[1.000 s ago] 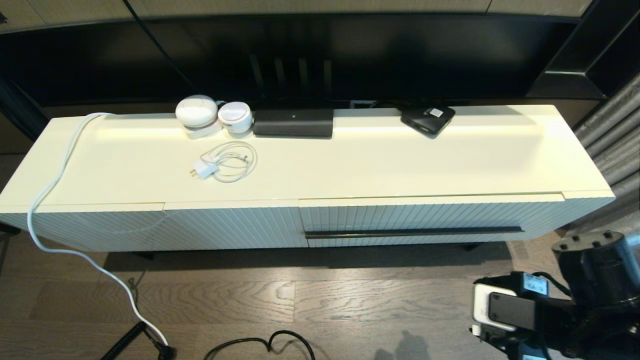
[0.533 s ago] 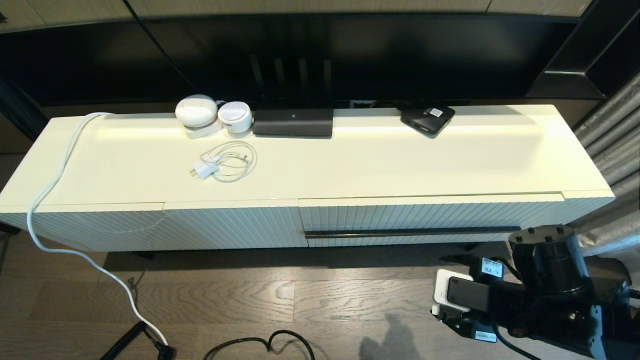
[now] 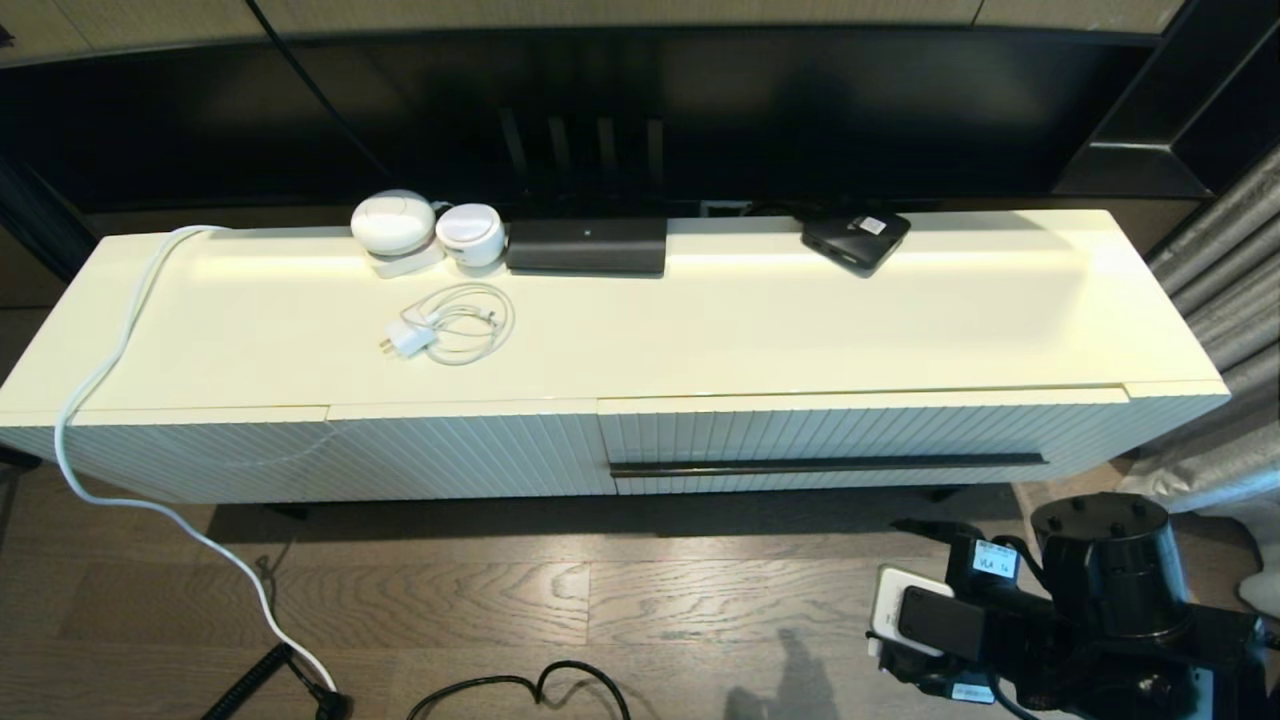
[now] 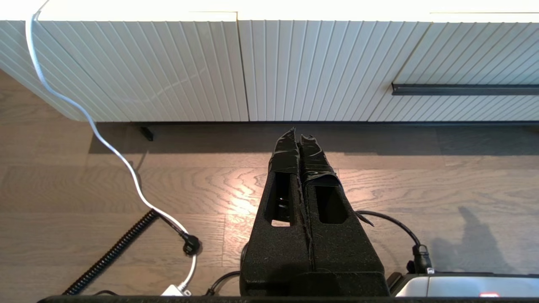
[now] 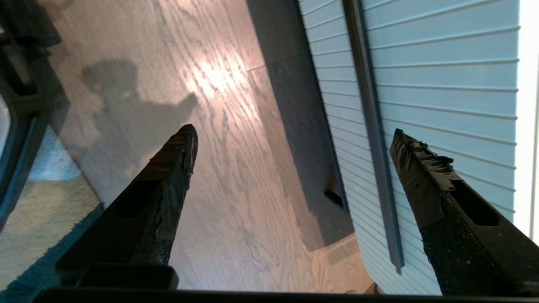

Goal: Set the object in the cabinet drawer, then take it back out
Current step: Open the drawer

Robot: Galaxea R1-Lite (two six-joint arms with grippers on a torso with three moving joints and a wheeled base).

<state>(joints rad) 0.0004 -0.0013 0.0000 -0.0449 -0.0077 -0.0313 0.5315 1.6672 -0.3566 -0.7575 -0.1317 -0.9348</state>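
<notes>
This looks like a home living room, because a long low cream cabinet [image 3: 640, 330] stands on a wooden floor [image 3: 600, 600] under a big dark television screen [image 3: 620, 110], with a white charger cable [image 3: 450, 325] and grey curtains [image 3: 1225, 260] nearby.

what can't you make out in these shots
- Umbrella: in no view; whether it lies inside the shut drawer cannot be told, its front hides the inside.
- Right gripper: head view shows it at the lower right; the wrist view shows its jaws wide apart.
- Left gripper: outside the head view.
- Label on the small black box: too small to read.
</notes>
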